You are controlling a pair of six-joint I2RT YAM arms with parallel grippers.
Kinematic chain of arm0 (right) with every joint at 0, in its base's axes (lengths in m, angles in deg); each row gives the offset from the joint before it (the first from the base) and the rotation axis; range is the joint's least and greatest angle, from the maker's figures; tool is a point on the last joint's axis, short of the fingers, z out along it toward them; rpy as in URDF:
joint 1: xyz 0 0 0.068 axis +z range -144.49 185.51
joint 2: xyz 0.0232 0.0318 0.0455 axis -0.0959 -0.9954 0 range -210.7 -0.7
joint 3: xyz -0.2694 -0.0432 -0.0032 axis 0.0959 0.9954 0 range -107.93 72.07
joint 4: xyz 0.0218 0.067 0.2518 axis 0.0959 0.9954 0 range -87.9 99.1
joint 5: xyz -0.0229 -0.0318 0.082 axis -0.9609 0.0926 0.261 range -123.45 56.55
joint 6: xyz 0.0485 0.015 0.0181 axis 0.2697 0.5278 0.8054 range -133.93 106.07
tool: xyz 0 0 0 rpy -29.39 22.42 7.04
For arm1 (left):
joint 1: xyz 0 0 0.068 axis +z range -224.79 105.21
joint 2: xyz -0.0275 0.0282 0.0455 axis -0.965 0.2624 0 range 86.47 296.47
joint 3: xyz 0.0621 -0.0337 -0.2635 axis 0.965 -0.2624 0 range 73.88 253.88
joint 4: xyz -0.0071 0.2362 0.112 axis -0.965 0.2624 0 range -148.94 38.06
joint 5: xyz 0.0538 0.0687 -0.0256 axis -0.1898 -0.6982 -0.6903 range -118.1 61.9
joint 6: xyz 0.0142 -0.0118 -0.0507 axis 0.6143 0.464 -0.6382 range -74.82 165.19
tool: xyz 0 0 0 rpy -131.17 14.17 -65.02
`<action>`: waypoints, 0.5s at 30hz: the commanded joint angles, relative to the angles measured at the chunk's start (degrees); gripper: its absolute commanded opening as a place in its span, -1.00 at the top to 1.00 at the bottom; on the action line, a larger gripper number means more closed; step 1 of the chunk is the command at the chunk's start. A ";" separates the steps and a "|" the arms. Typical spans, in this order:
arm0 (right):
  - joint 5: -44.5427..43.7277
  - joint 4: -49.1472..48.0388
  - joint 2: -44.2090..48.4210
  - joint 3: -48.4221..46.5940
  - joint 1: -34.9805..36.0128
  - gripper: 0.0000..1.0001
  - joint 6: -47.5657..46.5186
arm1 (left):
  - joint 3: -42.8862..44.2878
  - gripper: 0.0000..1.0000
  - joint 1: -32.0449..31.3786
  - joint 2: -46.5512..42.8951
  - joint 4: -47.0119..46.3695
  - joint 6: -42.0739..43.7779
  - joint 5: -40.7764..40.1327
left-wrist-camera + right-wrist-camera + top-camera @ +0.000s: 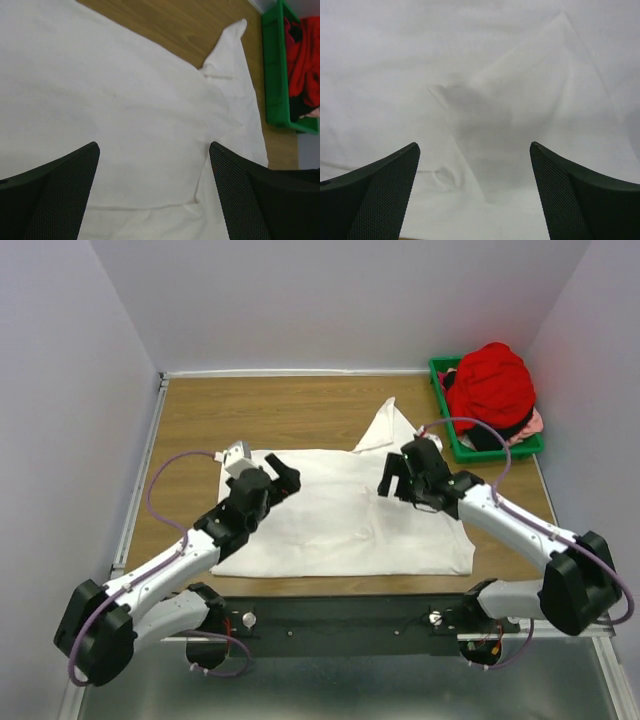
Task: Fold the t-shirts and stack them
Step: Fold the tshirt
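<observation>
White t-shirt [345, 515] is spread flat in the middle of the wooden tabletop [260, 410], right in front of both arms. It's mostly a big rectangle. One pointed bit of cloth [385, 425] sticks out from its far edge, toward the bin. No print or logo is showing on the side that faces up, just plain white with a few soft creases.

Left fingers [288, 480] are over the left part of the shirt, near its far-left corner, and spread wide. In the left wrist view there's nothing between them, only white cloth [125, 100] below.

Right fingers [388, 478] are over the right part of the shirt, just on the near side of that pointed bit. They're spread wide too and holding nothing. The right wrist view is filled with white cloth [485, 75], with a grey shadow in the middle and a raised fold running off to the upper right. Neither set of tips is touching the fabric, both are just hanging above it.

The green bin [447, 430] sits at the far right corner of the tabletop, close beside the white shirt. A red t-shirt [490, 385] is heaped up above its rim, with some dark and pink cloth [535, 425] poking out underneath.
</observation>
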 commanded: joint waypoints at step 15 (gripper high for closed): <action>6.35 -9.02 -40.54 -37.85 -15.46 -0.22 -19.51 | 20.82 -0.81 35.15 26.49 -4.91 32.66 14.89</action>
